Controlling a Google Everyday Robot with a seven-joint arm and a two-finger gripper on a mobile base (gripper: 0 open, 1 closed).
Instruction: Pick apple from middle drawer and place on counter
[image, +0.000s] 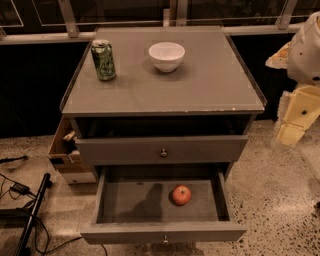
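Observation:
The apple (181, 195), small and red-orange, lies on the flat floor of the open middle drawer (130, 202), right of its centre. The drawer is pulled far out, with its small knob (165, 239) at the front. The counter (200, 90) is the grey cabinet top above, with a chipped pale front edge. My gripper (291, 124) is the pale yellowish part at the right edge of the camera view, beside the cabinet well above counter height. It is well away from the apple and holds nothing that I can see.
A green can (103, 60) and a white bowl (166, 55) stand at the back of the counter. Another grey drawer front (163, 150) with a knob sits above the open drawer. A cardboard box (62, 150) and cables (20, 190) lie at the left.

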